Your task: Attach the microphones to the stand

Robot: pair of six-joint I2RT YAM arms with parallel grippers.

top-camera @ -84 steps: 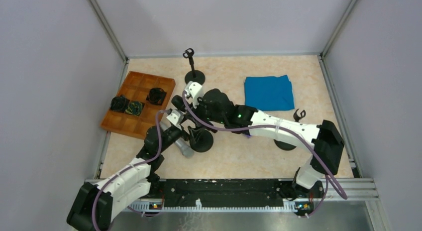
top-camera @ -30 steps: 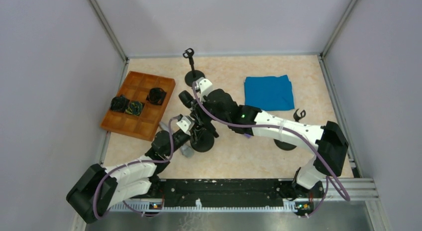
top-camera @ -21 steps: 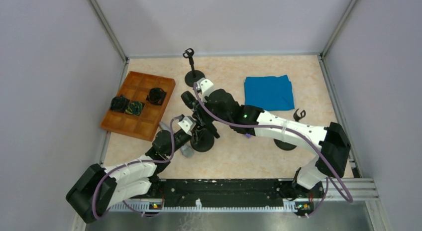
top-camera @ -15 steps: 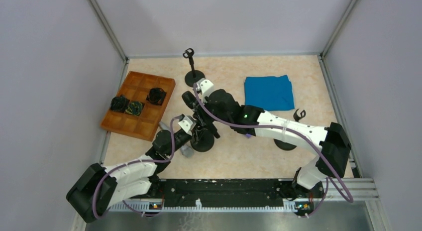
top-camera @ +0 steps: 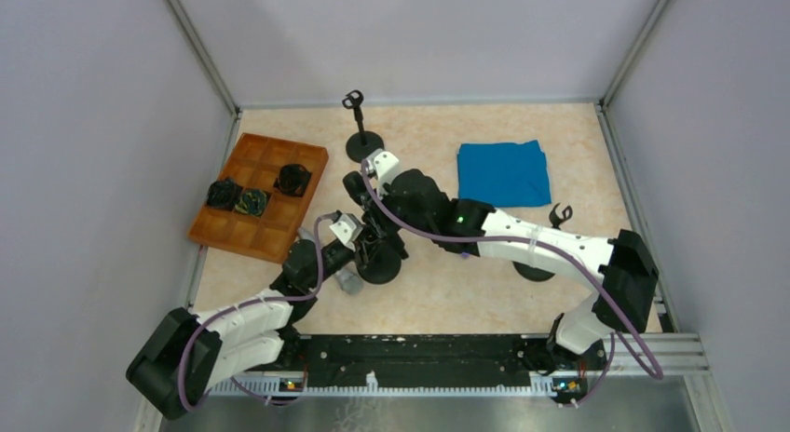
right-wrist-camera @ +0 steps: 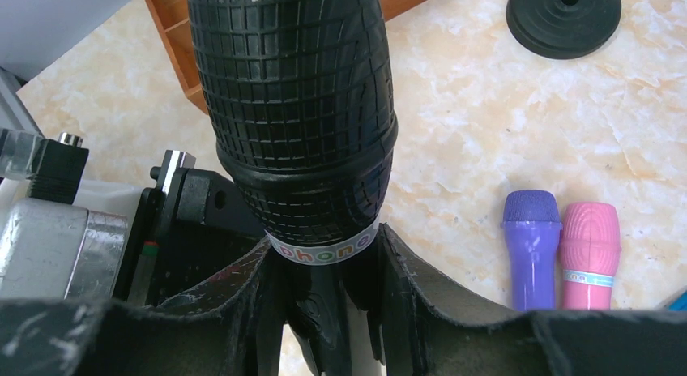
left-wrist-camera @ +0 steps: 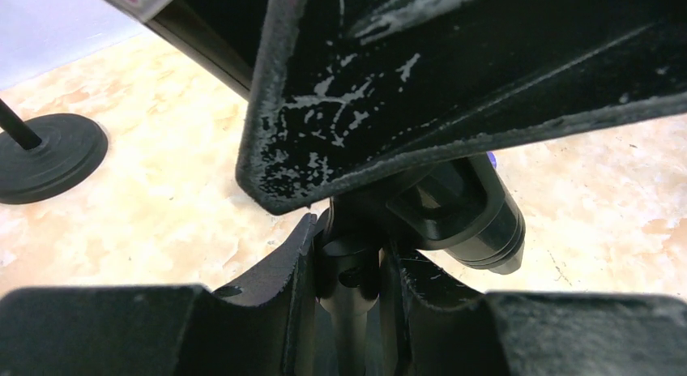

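Note:
My right gripper (right-wrist-camera: 324, 246) is shut on the body of the black microphone (right-wrist-camera: 296, 108), just under its mesh head, and holds it over the middle stand (top-camera: 380, 264). My left gripper (left-wrist-camera: 350, 245) is shut on that stand's thin post (left-wrist-camera: 348, 275). In the left wrist view the black microphone's tail end (left-wrist-camera: 474, 222) sits right beside the top of the post. The silver-grey microphone (top-camera: 349, 282) lies on the table under my left arm. The purple microphone (right-wrist-camera: 531, 246) and the pink microphone (right-wrist-camera: 590, 250) lie side by side on the table.
A second stand (top-camera: 361, 143) with a bare clip stands at the back, a third (top-camera: 536, 269) under my right arm. A brown compartment tray (top-camera: 228, 229) with dark items sits at the left. A folded blue cloth (top-camera: 503, 171) lies at the back right.
My left gripper has moved right and closed on the middle stand's post. My right gripper has carried the black microphone a little right and back over that stand. In the last second hardly anything moves.

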